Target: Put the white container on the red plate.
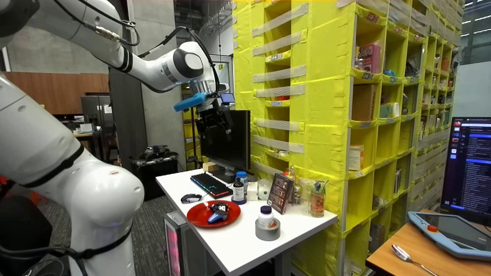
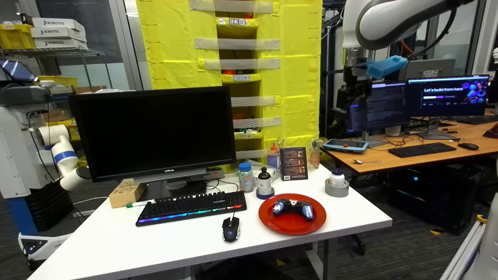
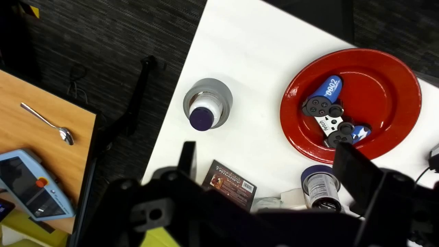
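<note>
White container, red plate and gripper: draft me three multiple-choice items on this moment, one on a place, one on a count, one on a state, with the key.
1. Where does the white container stand?
A) On the keyboard
B) Inside the grey tape roll
C) On the wooden desk

2. How many game controllers lie on the red plate?
A) Three
B) Two
C) One

3. How is the gripper?
A) Open and empty
B) Shut on the container
C) Shut and empty

Key:
1 B: the wrist view shows the roll ringing the container's body.
2 C: a single controller shows there in the wrist view.
3 A: its jaws stand wide apart in the wrist view, gripping nothing.
</note>
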### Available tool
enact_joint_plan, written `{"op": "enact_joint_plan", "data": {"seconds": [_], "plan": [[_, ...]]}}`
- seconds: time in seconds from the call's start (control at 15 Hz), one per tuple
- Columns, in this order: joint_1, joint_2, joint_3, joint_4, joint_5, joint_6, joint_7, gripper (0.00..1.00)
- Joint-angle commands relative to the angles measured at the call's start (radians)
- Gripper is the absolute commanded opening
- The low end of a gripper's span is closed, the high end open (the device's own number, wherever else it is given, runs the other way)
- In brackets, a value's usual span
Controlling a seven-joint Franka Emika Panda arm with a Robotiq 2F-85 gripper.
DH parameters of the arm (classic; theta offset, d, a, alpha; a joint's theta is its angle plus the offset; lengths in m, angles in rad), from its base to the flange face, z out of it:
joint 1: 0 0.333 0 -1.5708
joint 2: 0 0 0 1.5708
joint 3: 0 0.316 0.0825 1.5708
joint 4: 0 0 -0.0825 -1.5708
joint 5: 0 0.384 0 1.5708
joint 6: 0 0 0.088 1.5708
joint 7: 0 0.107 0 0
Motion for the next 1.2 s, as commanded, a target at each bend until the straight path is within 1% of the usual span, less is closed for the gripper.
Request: {"op": "enact_joint_plan", "data": {"seconds": [0.0,0.2,0.47,0.73,0.93,1.13], "plan": [[0.017,0.009,0.0,-0.007,-0.012,0.001,0.01,1.0],[0.014,0.033,-0.001,-0.007,-0.013,0.007,0.021,1.0],[0.012,0.107,-0.006,0.044,0.014,0.009,0.056,1.0],[0.002,0.199,-0.011,0.101,0.007,0.036,0.087,1.0],[-0.016,0.266,-0.037,0.152,0.005,0.049,0.1,1.0],[-0.041,0.299,-0.082,0.189,0.013,0.043,0.099,1.0]]}}
